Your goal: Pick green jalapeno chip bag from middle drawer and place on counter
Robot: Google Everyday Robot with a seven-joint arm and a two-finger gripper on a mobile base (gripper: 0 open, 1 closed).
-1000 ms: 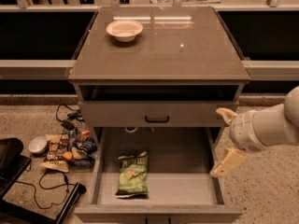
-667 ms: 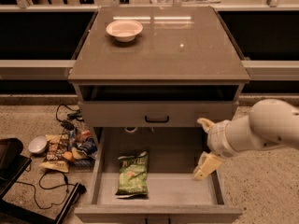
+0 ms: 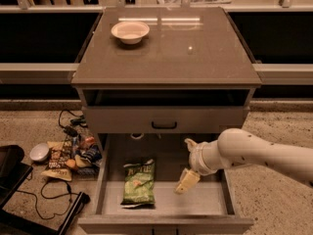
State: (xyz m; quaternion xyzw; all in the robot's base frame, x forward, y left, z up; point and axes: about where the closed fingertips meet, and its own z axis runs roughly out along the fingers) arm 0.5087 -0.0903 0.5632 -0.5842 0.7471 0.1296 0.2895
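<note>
The green jalapeno chip bag lies flat on the left part of the floor of the open middle drawer. My gripper reaches in from the right on a white arm and hangs over the drawer, right of the bag and apart from it. Its two pale fingers are spread, one up at the back and one lower at the front, with nothing between them. The counter is the glossy grey-brown top above the drawers.
A white bowl stands on the counter's back left. A closed drawer front with a black handle sits above the open drawer. Snack packets, a small bowl and cables litter the floor at left, beside a black case.
My arm has swung left from the drawer's right wall to above the middle of the drawer, nearer the bag. The bag has not moved.
</note>
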